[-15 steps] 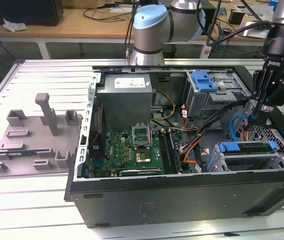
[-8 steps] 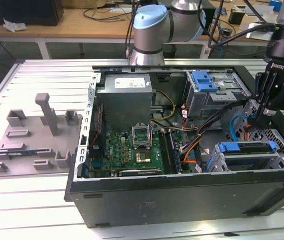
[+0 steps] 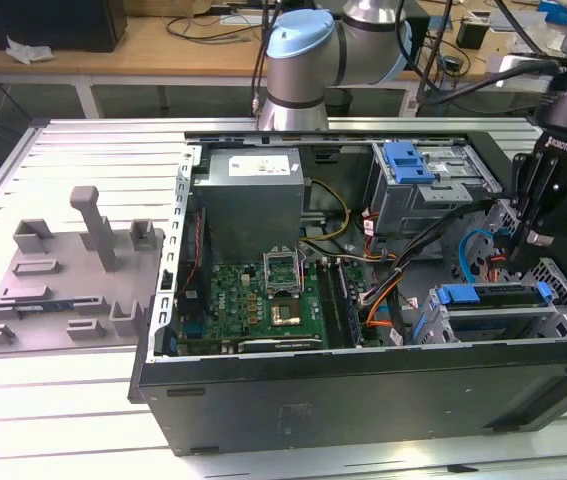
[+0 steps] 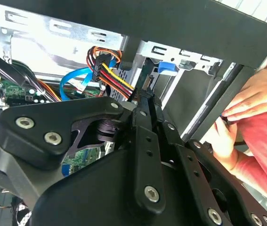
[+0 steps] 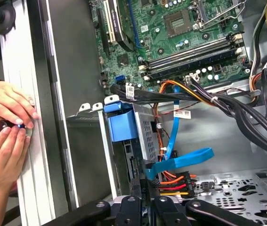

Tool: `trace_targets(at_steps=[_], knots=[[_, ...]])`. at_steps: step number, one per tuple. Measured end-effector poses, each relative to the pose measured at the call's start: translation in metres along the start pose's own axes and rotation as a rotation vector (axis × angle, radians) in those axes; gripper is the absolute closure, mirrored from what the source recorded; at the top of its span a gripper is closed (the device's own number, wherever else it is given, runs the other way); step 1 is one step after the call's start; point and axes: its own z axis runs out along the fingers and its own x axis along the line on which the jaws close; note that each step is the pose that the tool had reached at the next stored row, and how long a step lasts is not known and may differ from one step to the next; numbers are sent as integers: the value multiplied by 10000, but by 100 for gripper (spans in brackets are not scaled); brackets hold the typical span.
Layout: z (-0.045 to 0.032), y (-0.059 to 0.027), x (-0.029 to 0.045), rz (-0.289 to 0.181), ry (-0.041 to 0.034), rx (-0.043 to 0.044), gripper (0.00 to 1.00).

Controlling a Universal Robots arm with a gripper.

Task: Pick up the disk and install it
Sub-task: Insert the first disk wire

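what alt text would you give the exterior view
A robot arm's gripper hangs inside an open computer case, close above a blue-railed disk in its metal cage. A grey plastic fixture lies on the table at the exterior view's left.

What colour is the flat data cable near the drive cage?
Blue; the flat cable shows best in the first wrist view.

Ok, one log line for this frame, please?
disk: in cage, blue rail showing | gripper: down inside case, beside disk | person: both hands at table edge
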Motion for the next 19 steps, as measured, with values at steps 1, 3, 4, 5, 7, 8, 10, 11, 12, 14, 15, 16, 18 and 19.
trace_targets(at_steps=[1,3,4,5,7,8,10,11,12,14,15,16,18,19], knots=[[5,-3,19,-14,-91,-17,83],[9,-6,47,-43,-251,-44,83],[11,-7,58,-53,-319,-55,83],[15,-10,77,-80,-505,-77,83],[21,-14,100,-105,-825,-69,83],[23,-15,110,-111,-952,-55,83],[20,-18,130,-114,-1085,-33,83],[17,-18,141,-113,-1128,-21,83],[12,-18,155,-111,-1179,-5,83],[1,-19,186,-104,-1278,40,83],[-3,-18,202,-98,-1328,69,83],[-6,-18,213,-94,-1367,88,83],[-6,-17,233,-89,-1484,128,83],[-5,-17,247,-88,-1583,151,83]])
